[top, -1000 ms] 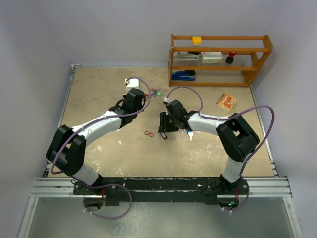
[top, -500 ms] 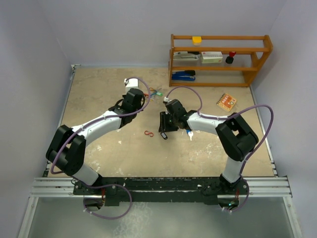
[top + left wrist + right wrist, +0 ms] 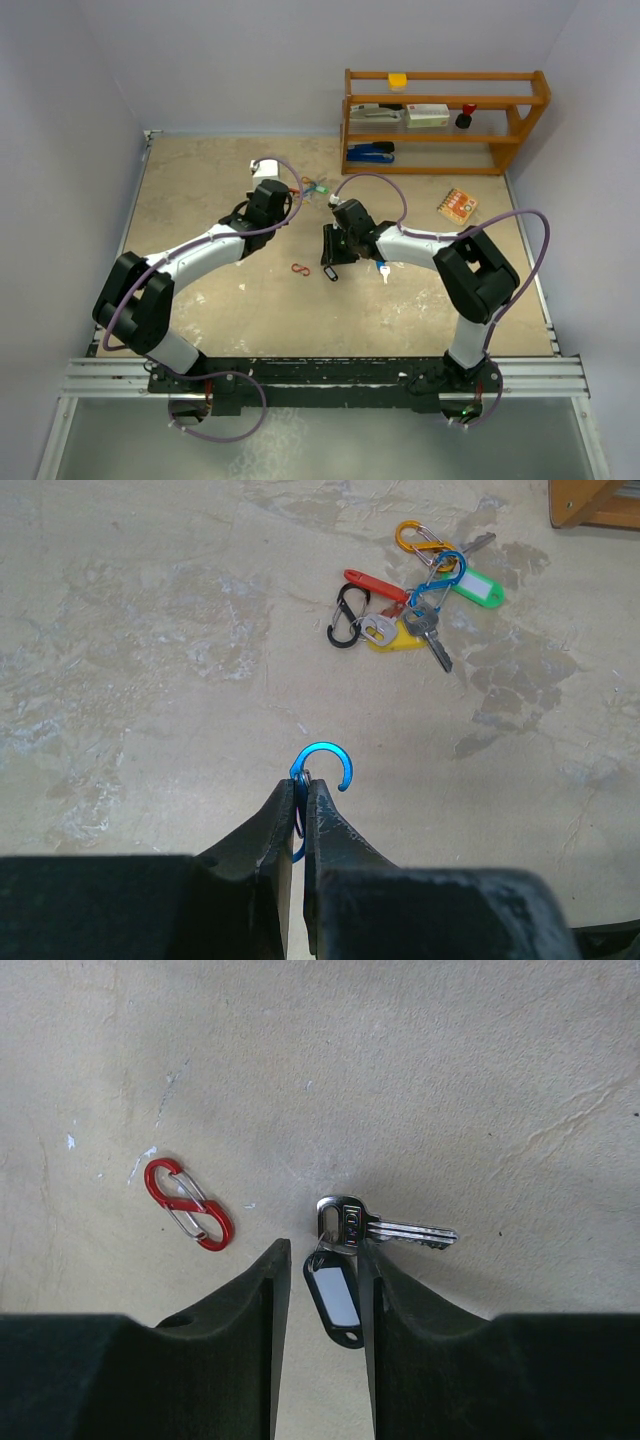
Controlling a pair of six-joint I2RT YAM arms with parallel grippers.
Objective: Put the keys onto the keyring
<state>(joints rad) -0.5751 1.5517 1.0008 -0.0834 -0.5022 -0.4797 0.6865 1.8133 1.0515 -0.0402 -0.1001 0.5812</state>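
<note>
My left gripper [image 3: 302, 783] is shut on a blue S-shaped wire clip [image 3: 322, 747] with a small metal ring in it; the clip's open hook sticks up past the fingertips. Ahead to the right lies a pile of keys [image 3: 410, 620] with green [image 3: 478, 585], yellow and red tags, mixed with black, orange and blue clips. My right gripper [image 3: 322, 1245] is open, low over the table, its jaws standing either side of a black tag [image 3: 335, 1300] joined to a silver key [image 3: 345, 1225]. In the top view the left gripper [image 3: 287, 197] is near the pile [image 3: 318, 187].
A red S-clip [image 3: 188, 1205] lies left of the right gripper. A blue-tagged key [image 3: 384, 270] lies beside the right arm. A wooden shelf [image 3: 445, 120] with staplers stands at the back right, with an orange booklet [image 3: 457, 205] in front of it. A white camera housing sits on the left gripper's wrist.
</note>
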